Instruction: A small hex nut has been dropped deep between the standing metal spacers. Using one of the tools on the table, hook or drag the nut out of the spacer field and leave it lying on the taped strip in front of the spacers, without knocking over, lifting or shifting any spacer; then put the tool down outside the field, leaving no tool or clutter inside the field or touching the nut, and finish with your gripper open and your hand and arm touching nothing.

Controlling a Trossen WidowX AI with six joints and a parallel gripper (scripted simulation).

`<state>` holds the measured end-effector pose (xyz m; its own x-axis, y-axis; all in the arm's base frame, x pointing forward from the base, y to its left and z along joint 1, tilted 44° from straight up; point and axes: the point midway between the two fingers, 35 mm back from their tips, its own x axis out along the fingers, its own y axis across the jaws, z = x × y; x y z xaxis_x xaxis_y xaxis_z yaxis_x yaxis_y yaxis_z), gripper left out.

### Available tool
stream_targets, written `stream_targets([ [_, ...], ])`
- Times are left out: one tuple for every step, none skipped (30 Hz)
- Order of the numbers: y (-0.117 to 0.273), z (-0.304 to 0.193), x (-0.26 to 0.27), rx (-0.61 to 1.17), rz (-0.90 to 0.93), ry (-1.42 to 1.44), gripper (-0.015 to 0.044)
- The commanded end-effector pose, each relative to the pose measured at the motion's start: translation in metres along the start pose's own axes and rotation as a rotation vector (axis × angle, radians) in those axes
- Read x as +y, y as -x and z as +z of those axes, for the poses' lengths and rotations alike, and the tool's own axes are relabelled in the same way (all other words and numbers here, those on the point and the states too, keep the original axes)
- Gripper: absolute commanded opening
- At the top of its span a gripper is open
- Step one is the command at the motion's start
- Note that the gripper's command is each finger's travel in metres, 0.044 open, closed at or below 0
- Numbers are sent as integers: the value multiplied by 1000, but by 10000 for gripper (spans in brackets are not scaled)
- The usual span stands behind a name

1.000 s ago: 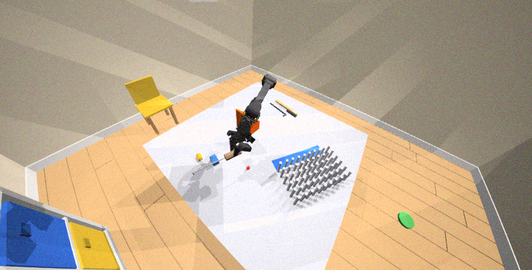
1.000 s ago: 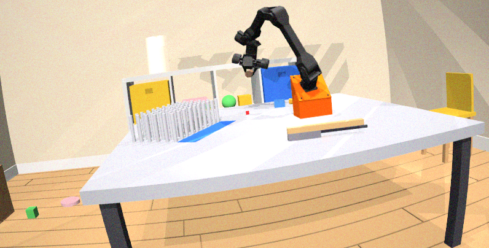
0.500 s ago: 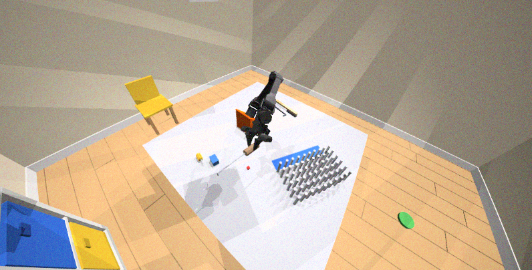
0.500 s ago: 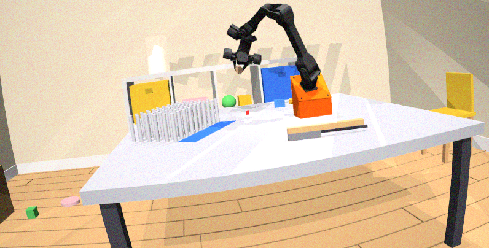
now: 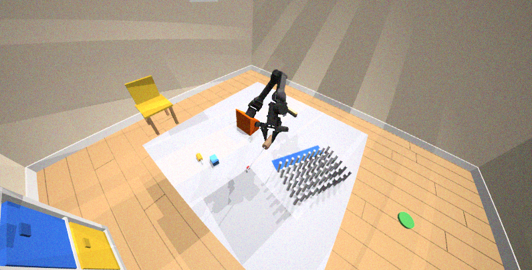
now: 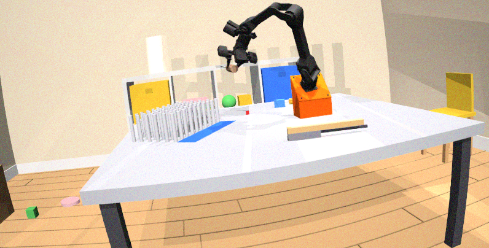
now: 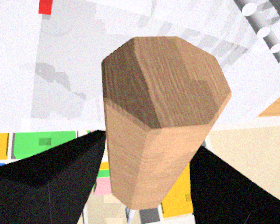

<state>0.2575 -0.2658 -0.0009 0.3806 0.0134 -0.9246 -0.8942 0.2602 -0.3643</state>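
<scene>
My gripper (image 5: 269,140) (image 6: 233,67) (image 7: 148,147) is shut on the wooden handle (image 5: 267,144) (image 6: 231,69) (image 7: 166,85) of a thin-shafted tool, held well above the table. In the top view its thin pale shaft (image 5: 257,157) runs down-left from the handle; its tip is too fine to make out. The metal spacers (image 5: 312,175) (image 6: 174,123) stand upright in rows, to one side of the gripper and apart from it. The blue taped strip (image 5: 276,164) (image 6: 205,132) lies along their near side; I see no nut on it. The nut cannot be made out among the spacers.
A small red block (image 5: 247,167) (image 6: 247,112) (image 7: 45,6), a blue block (image 5: 214,159) (image 6: 279,103) and a small yellow item (image 5: 199,156) lie on the table. A yellow and grey bar (image 6: 325,126) and a black rod (image 6: 345,128) lie near the orange base (image 5: 246,121) (image 6: 312,107).
</scene>
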Motion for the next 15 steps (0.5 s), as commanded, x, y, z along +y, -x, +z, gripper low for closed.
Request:
stream_targets([
  [14, 23, -13, -21, -47, 65, 0],
  [17, 28, -15, -26, -56, 79, 0],
  [20, 33, -17, -31, -66, 93, 0],
  [23, 38, -19, -37, -75, 107, 0],
  [26, 44, -22, -42, -85, 121, 0],
  [29, 49, -24, -48, -94, 135, 0],
  [32, 54, -25, -54, -104, 149, 0],
  [35, 60, -27, -59, -114, 163, 0],
  [38, 65, -29, -65, -123, 177, 0],
  [41, 71, -30, -71, -133, 191, 0],
  [44, 76, -32, -78, -142, 205, 0],
  [47, 82, -33, -84, -152, 219, 0],
  [50, 87, -34, -90, -161, 234, 0],
  [52, 93, -35, -97, -171, 248, 0],
  [55, 98, -36, -103, -181, 262, 0],
])
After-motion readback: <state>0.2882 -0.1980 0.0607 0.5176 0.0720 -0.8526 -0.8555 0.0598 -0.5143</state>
